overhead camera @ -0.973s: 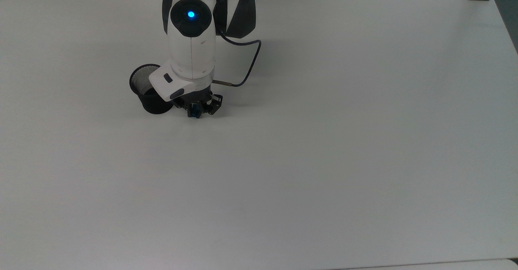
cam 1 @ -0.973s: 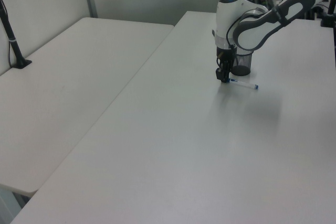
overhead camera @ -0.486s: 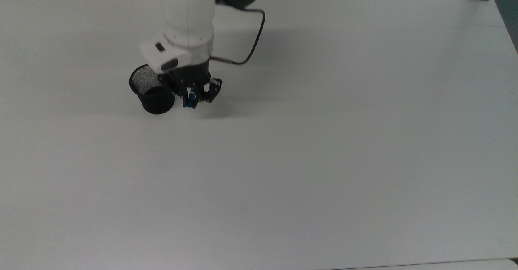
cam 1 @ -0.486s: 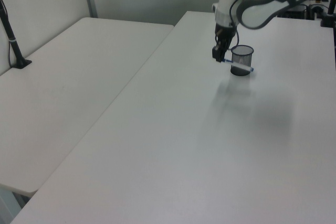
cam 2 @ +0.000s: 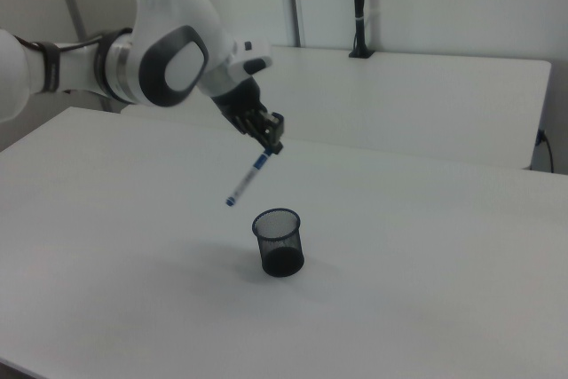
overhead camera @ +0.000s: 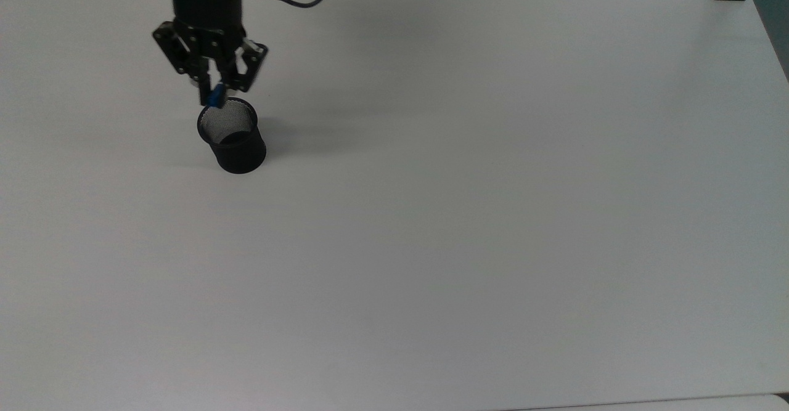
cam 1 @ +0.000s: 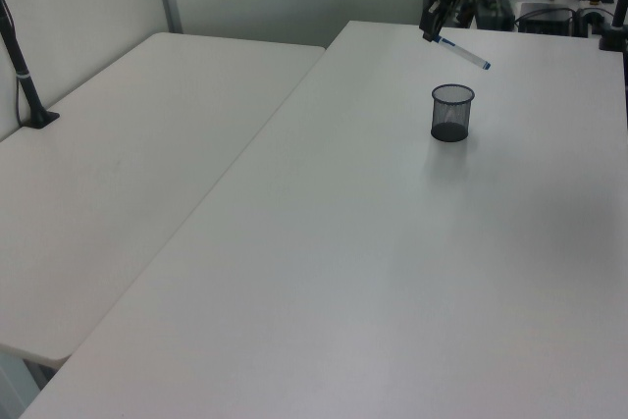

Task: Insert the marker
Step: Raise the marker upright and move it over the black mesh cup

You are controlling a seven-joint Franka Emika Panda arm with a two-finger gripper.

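Observation:
My gripper is high above the white table and shut on the blue-capped end of the marker. The white barrel slants down from the fingers, its blue lower end hanging in the air above and to the right view's left of the black mesh cup. In the left view the marker slants down to the right from the gripper, well above the cup. From the top view the gripper sits just beyond the cup's rim, with the marker's blue tip showing.
The cup stands upright on the table toward the top view's left. A second white table runs alongside in the left view. A black post rises behind in the right view.
The gripper has lifted the marker off the table and carried it up and toward the top view's upper left, from beside the cup to above its far rim. The marker now slants downward.

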